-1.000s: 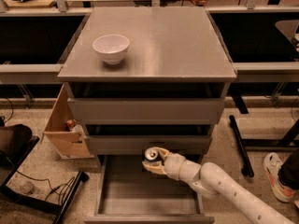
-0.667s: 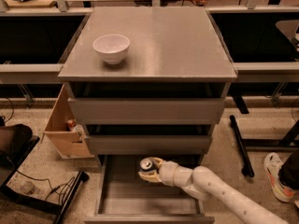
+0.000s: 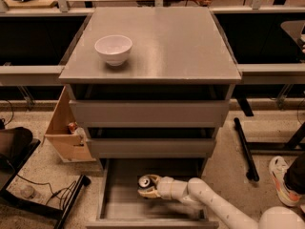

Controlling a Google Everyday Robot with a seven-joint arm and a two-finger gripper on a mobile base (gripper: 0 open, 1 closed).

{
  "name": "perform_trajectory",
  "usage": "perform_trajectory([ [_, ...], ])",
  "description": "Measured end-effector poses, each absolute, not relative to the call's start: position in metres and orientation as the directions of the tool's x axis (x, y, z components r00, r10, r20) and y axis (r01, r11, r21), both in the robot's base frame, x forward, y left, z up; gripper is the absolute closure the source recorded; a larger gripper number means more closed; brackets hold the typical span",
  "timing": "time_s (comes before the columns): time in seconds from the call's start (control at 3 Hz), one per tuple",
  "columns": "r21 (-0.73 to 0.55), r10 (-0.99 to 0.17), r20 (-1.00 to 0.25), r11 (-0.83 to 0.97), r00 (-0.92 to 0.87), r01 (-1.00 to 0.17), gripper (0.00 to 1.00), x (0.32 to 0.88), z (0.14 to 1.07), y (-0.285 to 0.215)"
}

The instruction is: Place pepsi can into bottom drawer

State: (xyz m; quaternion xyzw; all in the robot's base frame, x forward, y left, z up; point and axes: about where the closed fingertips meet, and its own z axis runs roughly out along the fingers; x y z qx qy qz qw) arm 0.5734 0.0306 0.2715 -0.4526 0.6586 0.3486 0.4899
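**Item: pepsi can** point(image 3: 144, 181). Dark can, silver top facing up and tilted slightly. It sits inside the open bottom drawer point(image 3: 119, 202), just left of centre and nearer the front than the back, and appears to be just above the tray floor.

**Tool** point(image 3: 148, 191). Positioned low inside the drawer. Its tan fingers are closed around the lower body of the can, holding it. The white arm point(image 3: 209, 202) enters from the lower right, over the drawer's front corner.

**Risks, as judged.**
- The can is tilted, so if released at this angle it could topple and roll across the smooth tray.
- The forearm lies close to the front rim, so a careless pull-back might nudge the drawer.

**Surface.** Grey counter point(image 3: 181, 42), smooth with a dull sheen, carrying one white bowl point(image 3: 113, 49) at the left. The two upper drawers point(image 3: 150, 113) are shut.

**Room.**
- Speckled floor point(image 3: 40, 168).
- Open cardboard box point(image 3: 62, 128) against the cabinet's left side.
- Cables point(image 3: 35, 187) at lower left.
- A shoe point(image 3: 282, 181) at the right.
- Dark shelving behind.
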Motion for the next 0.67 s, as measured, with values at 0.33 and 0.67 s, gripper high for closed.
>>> perform_trajectory([
  [0.33,0.022,-0.257,-0.960,0.318,-0.109,-0.948,1.00,0.576,0.234,0.036],
  [0.67,0.035,-0.250,-0.962,0.298,-0.114,-0.954,1.00,0.580,0.202,0.041],
])
